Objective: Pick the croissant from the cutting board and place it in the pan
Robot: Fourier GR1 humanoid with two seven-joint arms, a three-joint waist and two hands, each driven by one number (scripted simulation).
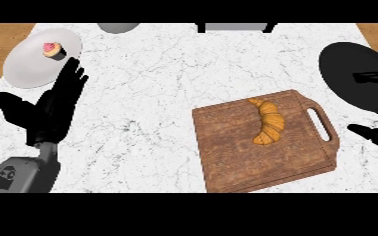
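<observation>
My right hand (pixel 363 132) shows only as a dark sliver at the right edge of the head view, just beside the handle end of the cutting board (pixel 236 150). I cannot tell how it is set or whether it has anything in it. My left hand (pixel 55 105) rests at the left side of the counter (pixel 162 80), fingers straight and pointing up, holding nothing, its tips overlapping the edge of a white plate (pixel 26 65) that carries a small cupcake (pixel 53 50).

Moving outward from the right hand, the croissant (pixel 267 121) lies on the upper right part of the wooden board, curved, long axis running top to bottom, near the handle slot. The black pan (pixel 351 72) sits at the right edge, above the board and partly cut off by the frame.

Risks as I judge them: the curved pastry could roll or slide on the board as my fingers close, and it may crush. With the pan half out of view, I could misjudge the drop and land the croissant on the rim or the counter.
</observation>
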